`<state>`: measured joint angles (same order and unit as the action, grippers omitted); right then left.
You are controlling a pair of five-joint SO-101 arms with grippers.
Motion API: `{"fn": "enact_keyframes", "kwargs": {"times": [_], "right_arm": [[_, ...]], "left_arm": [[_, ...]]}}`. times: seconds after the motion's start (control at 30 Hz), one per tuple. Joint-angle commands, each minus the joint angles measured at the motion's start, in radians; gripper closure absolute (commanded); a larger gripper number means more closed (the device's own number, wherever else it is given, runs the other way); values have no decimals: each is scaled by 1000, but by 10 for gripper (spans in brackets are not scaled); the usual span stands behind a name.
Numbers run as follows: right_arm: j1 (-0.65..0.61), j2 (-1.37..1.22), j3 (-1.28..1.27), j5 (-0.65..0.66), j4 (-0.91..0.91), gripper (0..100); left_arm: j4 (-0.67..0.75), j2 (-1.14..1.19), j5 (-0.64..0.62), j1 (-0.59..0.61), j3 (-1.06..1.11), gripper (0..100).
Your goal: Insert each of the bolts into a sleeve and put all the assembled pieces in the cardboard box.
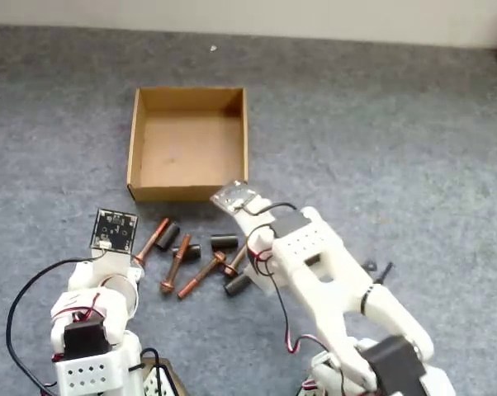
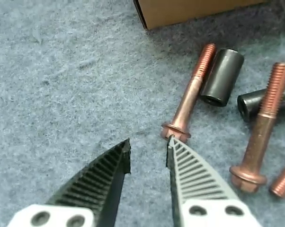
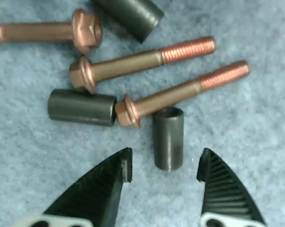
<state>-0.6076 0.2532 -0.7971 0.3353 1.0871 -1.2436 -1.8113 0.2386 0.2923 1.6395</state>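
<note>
Several copper bolts and dark sleeves lie loose on the grey carpet in front of the cardboard box (image 1: 186, 144). My left gripper (image 2: 148, 150) is open just above the carpet, one fingertip right beside the head of a bolt (image 2: 190, 92). A sleeve (image 2: 223, 75) lies along that bolt's threaded end. My right gripper (image 3: 164, 165) is open, its jaws either side of the near end of a short sleeve (image 3: 168, 137). That sleeve's far end touches a bolt (image 3: 180, 92), whose head butts against a second sleeve (image 3: 81, 106). Nothing is held.
The box is open on top, and its corner (image 2: 190, 9) stands just beyond the left gripper's bolt. More bolts (image 3: 133, 64) (image 2: 261, 127) lie close together in the pile. The right arm (image 1: 331, 272) leans over the pile (image 1: 199, 260) from the right.
</note>
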Motion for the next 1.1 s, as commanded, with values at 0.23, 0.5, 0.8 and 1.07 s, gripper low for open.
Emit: {"fn": "enact_keyframes", "kwargs": {"times": [0.23,0.5,0.8,1.07], "right_arm": [[-4,-101,41,17,-148,930],[5,-91,18,12,-140,992],[154,231,-24,-104,-70,993],[225,498,-166,-195,-71,993]], "left_arm": [[17,-2,5,8,-4,846],[17,-2,5,8,-4,846],[17,-2,5,8,-5,846],[11,1,5,2,-71,845]]}}
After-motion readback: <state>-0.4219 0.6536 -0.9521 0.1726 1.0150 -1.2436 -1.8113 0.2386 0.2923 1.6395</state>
